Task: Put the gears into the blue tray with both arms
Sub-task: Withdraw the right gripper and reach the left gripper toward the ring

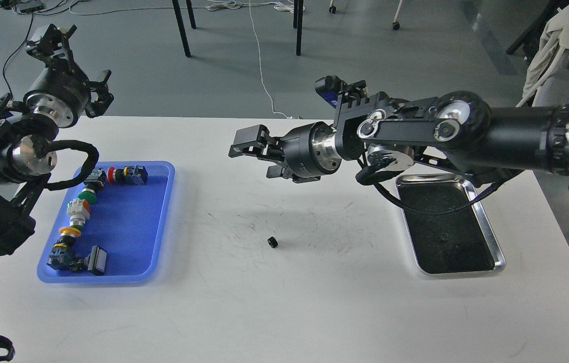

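One small black gear lies alone on the white table, mid-way between the two trays. My right gripper hovers well above and behind it, open and empty. A faint dark ring, possibly a second gear, shows inside the steel tray. The blue tray sits at the left and holds a row of colourful push-button switches; I see no gear in it. My left gripper is raised beyond the table's far left corner, fingers spread open and empty.
The shiny steel tray lies at the right, partly under my right arm. The table's far edge runs just behind my right gripper. Chair legs and cables are on the floor beyond; a chair with cloth stands at the far right.
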### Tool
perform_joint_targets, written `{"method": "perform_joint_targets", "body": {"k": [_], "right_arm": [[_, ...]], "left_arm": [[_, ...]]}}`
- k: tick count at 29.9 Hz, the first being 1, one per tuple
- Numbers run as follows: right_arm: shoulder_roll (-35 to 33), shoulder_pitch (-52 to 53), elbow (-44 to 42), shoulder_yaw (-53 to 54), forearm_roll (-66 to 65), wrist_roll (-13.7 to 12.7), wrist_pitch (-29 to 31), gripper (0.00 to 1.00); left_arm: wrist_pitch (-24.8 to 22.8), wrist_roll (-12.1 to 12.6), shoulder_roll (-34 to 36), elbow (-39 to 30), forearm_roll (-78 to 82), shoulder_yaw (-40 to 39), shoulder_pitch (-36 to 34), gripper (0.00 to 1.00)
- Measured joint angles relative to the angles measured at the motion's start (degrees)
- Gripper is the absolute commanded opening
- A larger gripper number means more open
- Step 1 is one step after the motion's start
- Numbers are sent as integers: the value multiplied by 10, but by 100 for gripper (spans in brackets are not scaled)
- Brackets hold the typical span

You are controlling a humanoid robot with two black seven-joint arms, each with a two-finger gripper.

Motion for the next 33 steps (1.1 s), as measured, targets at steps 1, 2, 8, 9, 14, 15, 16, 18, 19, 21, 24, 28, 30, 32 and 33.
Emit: {"method": "perform_joint_targets", "body": {"k": [1,2,8,9,14,15,16,18,19,21,24,28,30,32,33], "right_arm": [[-38,3,13,2,0,1,1,92],[-71,3,20,8,0,3,0,92],[-282,-75,16,124,16,43,-10,92],[-309,-103,13,159,30,49,-10,92],[-378,-287,11,355,143,61,-4,92],[-384,-328,10,397,166,64,0,92],[-388,-368,10,437,188,67,8,92],[-392,-441,7,507,228,75,34,93],[-392,-481,4,541,249,79,50,93],[-391,-549,-4,594,281,89,83,93],[-374,-633,-26,646,307,106,128,94],[-312,-699,-71,681,316,117,141,94],[-289,-714,-92,699,318,118,142,94],[-266,-723,-105,711,319,118,142,95],[-255,-725,-109,716,320,118,142,96]], "left_arm": [[0,0,0,0,0,0,0,98],[0,0,-1,0,0,1,0,98],[-1,0,-6,-2,4,8,5,98],[-1,1,-8,-4,6,8,5,98],[-6,2,0,-46,15,52,12,98],[-8,2,10,-63,19,65,16,98],[-12,2,25,-87,23,78,24,98],[-20,3,63,-143,36,100,44,98],[-24,3,80,-171,46,111,54,99],[-34,3,115,-236,85,138,76,98],[-43,1,154,-316,186,172,107,98],[-45,-1,162,-374,381,206,136,98],[-45,-3,150,-386,473,222,139,98],[-45,-4,127,-391,555,237,140,98],[-45,-5,113,-392,599,243,140,98]]}}
